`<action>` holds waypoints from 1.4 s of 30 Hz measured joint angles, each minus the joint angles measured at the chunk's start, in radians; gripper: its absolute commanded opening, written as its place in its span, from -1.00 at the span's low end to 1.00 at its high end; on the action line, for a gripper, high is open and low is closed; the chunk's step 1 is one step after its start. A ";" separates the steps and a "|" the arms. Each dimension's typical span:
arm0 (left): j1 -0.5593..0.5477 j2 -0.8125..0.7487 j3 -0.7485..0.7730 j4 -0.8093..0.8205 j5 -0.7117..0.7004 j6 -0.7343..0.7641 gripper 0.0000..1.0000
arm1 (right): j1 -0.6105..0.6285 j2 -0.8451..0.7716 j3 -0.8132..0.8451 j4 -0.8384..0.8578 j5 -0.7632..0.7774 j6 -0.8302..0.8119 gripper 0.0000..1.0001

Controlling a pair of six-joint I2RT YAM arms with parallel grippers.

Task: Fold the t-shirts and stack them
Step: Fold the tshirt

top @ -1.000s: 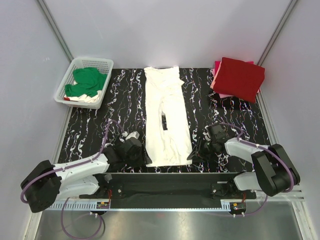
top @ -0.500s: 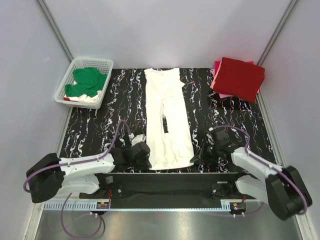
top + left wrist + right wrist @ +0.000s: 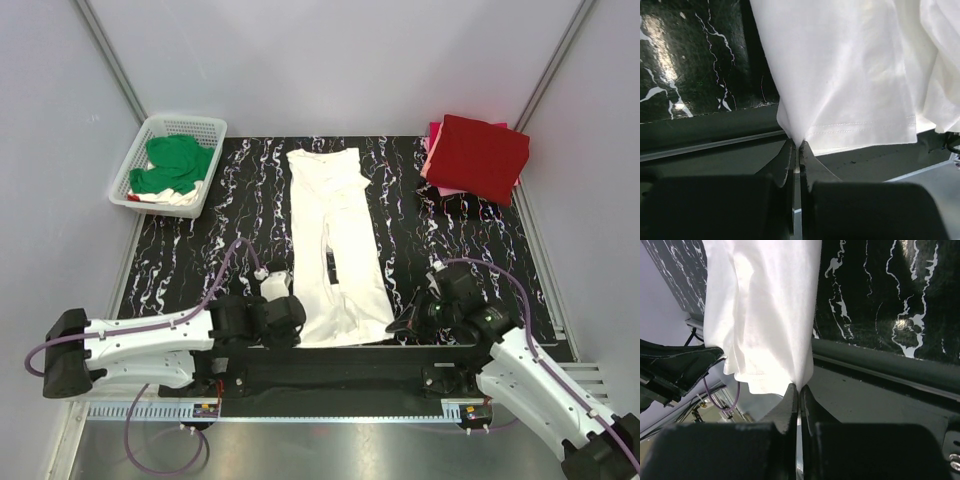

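A white t-shirt (image 3: 338,245), folded into a long strip, lies down the middle of the black marbled table (image 3: 470,250). My left gripper (image 3: 296,322) is shut on its near left hem corner, the cloth (image 3: 840,85) pinched at the fingertips (image 3: 790,155). At the other near corner my right gripper (image 3: 398,326) is shut on the hem, white cloth (image 3: 765,315) rising from its fingers (image 3: 790,402). Both pinched corners are lifted over the table's near edge. A folded red t-shirt (image 3: 478,157) lies on a pink one (image 3: 434,135) at the back right. A green t-shirt (image 3: 172,165) sits in the basket.
A white lattice basket (image 3: 190,126) stands at the back left with the green cloth and some white and red cloth in it. A black rail (image 3: 340,360) runs along the table's near edge between the arm bases. Grey walls enclose the table on three sides.
Both grippers closed on the white t-shirt's near hem corners and drew back toward the near edge, pulling the shirt a little nearer. The arms have stretched out higher and flatter.
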 measured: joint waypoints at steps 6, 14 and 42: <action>0.040 -0.003 0.114 -0.092 -0.034 0.035 -0.98 | 0.000 0.048 0.116 -0.044 0.023 -0.005 -1.00; 0.254 0.068 0.224 -0.105 -0.013 0.209 -0.95 | 0.000 0.294 0.257 -0.011 0.050 -0.068 -1.00; 0.752 0.668 0.809 -0.092 0.187 0.728 -0.96 | -0.208 1.112 0.977 0.011 -0.009 -0.447 -1.00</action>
